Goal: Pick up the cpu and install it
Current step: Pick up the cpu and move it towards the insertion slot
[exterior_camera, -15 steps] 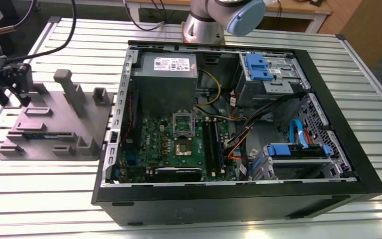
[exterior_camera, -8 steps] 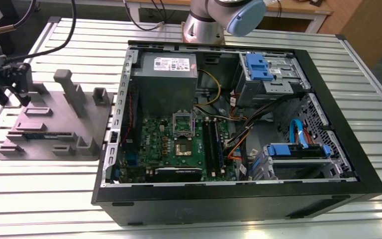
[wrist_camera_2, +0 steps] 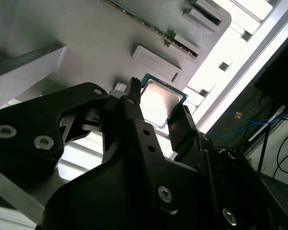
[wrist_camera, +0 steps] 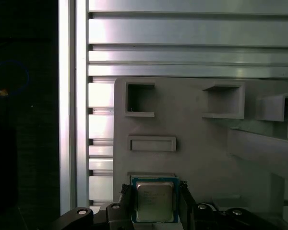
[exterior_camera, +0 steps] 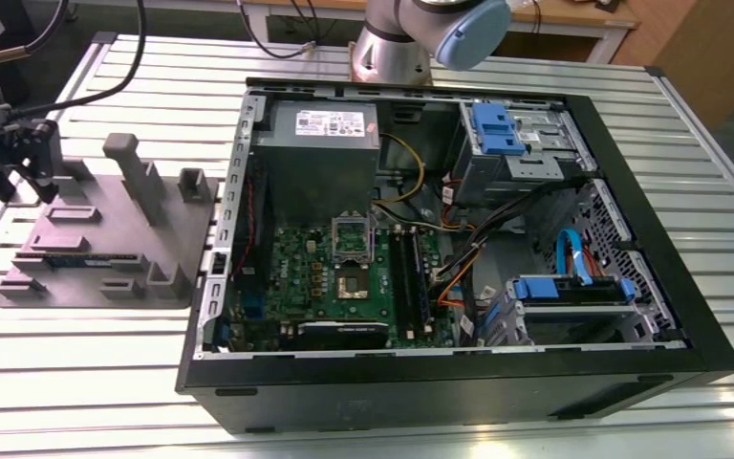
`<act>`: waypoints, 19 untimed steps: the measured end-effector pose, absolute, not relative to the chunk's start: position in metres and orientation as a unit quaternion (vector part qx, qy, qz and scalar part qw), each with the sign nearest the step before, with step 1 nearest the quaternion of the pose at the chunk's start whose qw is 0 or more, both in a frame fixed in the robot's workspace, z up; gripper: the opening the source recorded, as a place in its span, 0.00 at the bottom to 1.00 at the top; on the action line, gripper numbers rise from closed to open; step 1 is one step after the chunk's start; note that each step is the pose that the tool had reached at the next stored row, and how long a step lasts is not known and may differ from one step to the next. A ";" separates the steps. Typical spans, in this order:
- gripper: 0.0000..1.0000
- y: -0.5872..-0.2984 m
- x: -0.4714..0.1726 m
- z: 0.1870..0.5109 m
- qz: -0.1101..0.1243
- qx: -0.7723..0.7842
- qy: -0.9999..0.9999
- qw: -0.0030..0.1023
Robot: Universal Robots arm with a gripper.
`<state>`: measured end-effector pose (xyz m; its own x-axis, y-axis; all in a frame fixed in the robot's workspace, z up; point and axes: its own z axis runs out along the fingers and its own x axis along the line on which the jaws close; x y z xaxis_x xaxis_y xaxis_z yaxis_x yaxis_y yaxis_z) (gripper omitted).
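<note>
The cpu (wrist_camera: 154, 201) (wrist_camera_2: 158, 100), a small square chip with a silvery top and green rim, is held in the air near one corner of the grey moulded tray (wrist_camera: 197, 143) (wrist_camera_2: 86, 38) (exterior_camera: 112, 239). My gripper (wrist_camera: 156, 194) (wrist_camera_2: 156, 103) is shut on the cpu, with one black finger (wrist_camera: 126, 195) (wrist_camera_2: 180, 127) against each of two opposite edges. The chip is lifted off the tray. In the exterior view the gripper (exterior_camera: 30, 172) hangs over the tray's far corner at the exterior view's left. The open socket (exterior_camera: 352, 277) sits on the green motherboard inside the computer case.
The open black computer case (exterior_camera: 673, 316) lies to the right of the tray in the exterior view, with a grey power supply (exterior_camera: 322, 143), drive cages and loose cables. Upright posts (exterior_camera: 131, 167) rise from the tray. The slatted metal table (wrist_camera: 182, 33) has an edge close to the tray's left side.
</note>
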<state>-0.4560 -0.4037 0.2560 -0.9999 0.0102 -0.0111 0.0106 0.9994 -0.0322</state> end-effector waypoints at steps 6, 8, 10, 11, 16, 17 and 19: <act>0.47 -0.404 -0.456 0.258 -0.016 0.005 1.000 0.005; 0.47 -0.404 -0.456 0.258 -0.016 0.005 1.000 0.005; 0.47 -0.404 -0.456 0.259 -0.016 0.005 1.000 0.005; 0.47 -0.404 -0.456 0.259 -0.016 0.005 1.000 0.005; 0.47 -0.404 -0.456 0.260 -0.016 0.005 1.000 0.005; 0.47 -0.404 -0.456 0.260 -0.016 0.005 1.000 0.005; 0.47 -0.404 -0.456 0.261 -0.016 0.005 1.000 0.005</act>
